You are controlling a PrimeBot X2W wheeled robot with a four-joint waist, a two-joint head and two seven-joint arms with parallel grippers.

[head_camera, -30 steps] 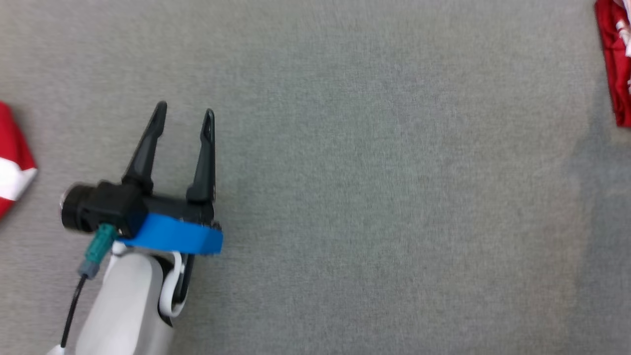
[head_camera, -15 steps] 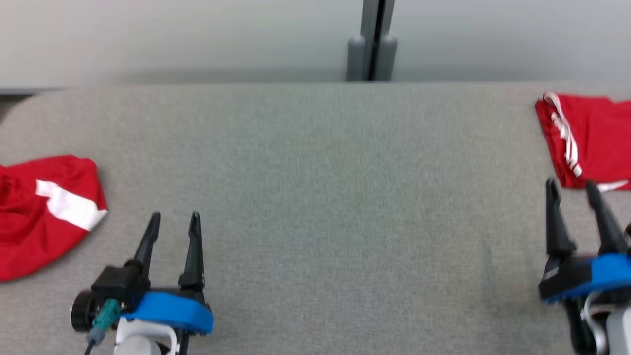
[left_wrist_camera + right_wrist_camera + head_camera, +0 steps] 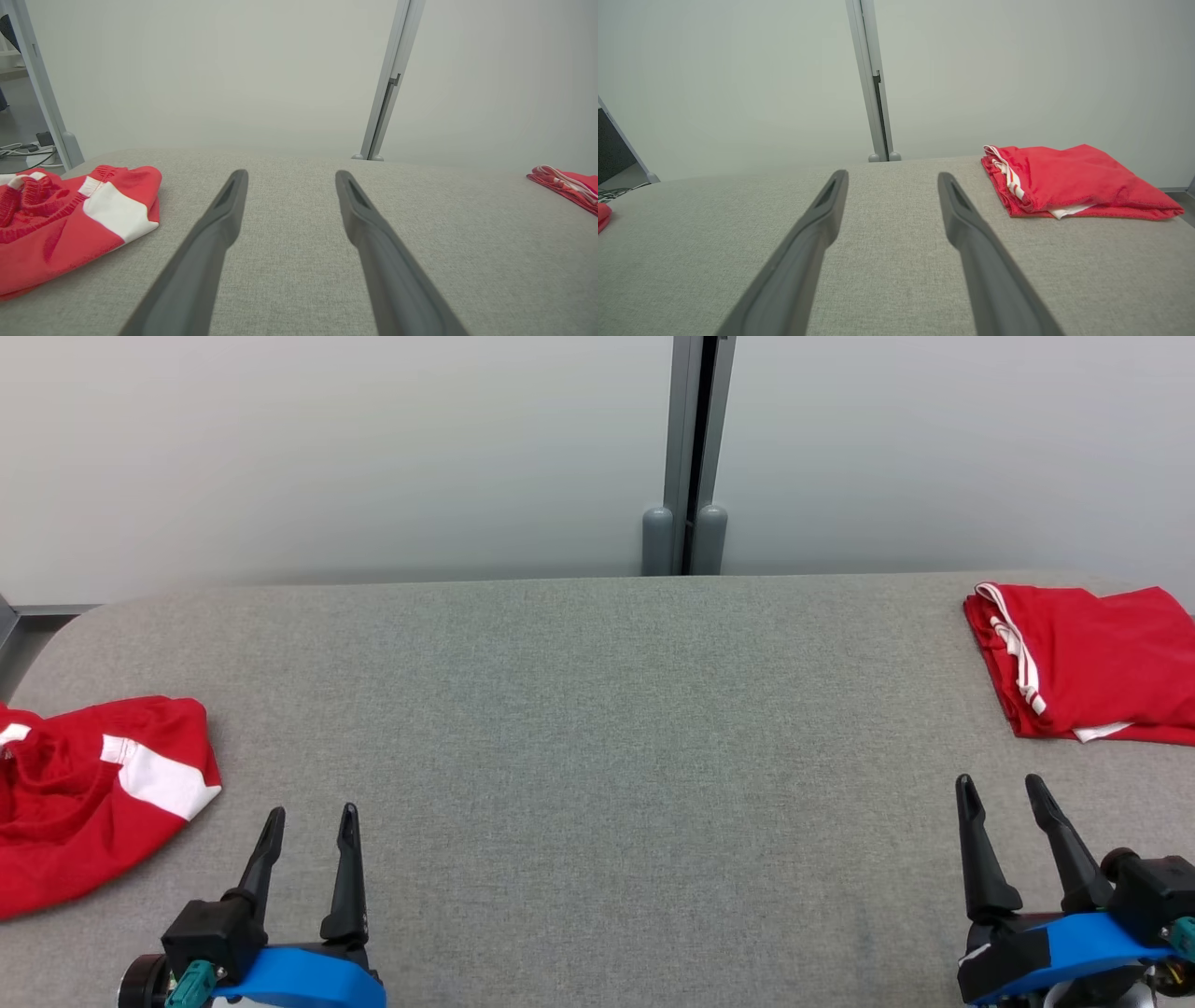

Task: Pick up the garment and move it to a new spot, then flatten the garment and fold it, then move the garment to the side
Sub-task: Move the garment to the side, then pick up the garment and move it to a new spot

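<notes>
Grey cloth covers the counter (image 3: 597,709), and a grey post (image 3: 689,457) stands behind it. Far left of the post lies a crumpled red garment (image 3: 84,793), not yet lifted. Nearer the post, the left end effector (image 3: 310,814) is spread and empty. Right of the post, the right end effector (image 3: 1001,784) is the same. Far right of the post rests a folded red garment (image 3: 1092,658). It seems that one is finished, while every step remains for the crumpled one.

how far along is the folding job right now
Done: a folded garment, red, lies at the right end of the table. In hand: nothing; the left tool and right tool are both open and empty. Left: the crumpled garment, red and white, at the left end is not yet picked up, flattened, folded or set aside.
</notes>
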